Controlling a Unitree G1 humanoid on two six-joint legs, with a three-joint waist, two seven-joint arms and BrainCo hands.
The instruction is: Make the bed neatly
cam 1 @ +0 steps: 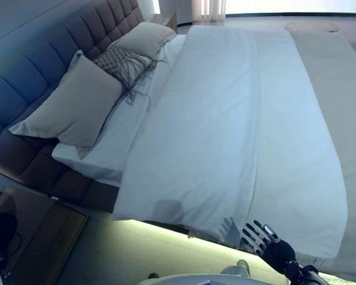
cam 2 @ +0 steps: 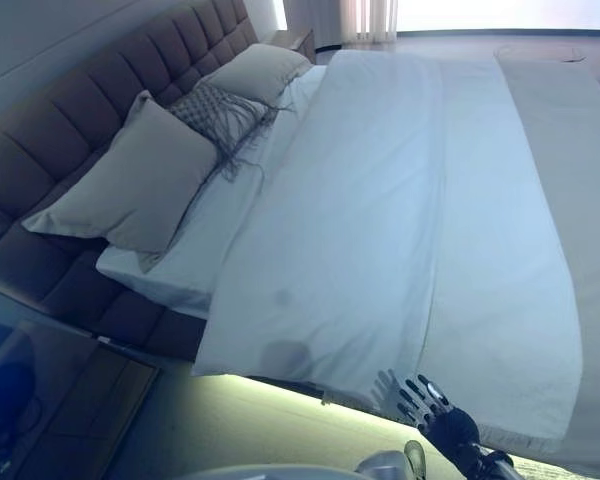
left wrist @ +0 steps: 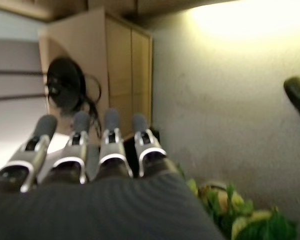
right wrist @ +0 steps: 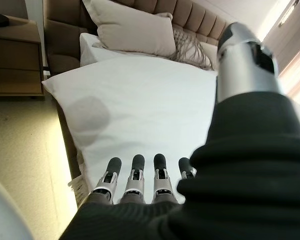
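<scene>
Left eye view shows the white duvet [cam 1: 225, 124] spread lengthwise from the pillows to the grey-beige cover over the bed's foot. Its side hem hangs just beyond the right hand [cam 1: 262, 238], fingers spread and empty. The left hand [left wrist: 90, 150], fingers straight, faces the nightstand [left wrist: 125, 75], farther off.

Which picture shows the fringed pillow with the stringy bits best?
The left eye view shows the fringed pillow best: its whole woven top and dangling strings, between two plain pillows. The right eye view shows nearly the same. The right wrist view catches only part of it behind a plain pillow. The left wrist view misses it.
</scene>
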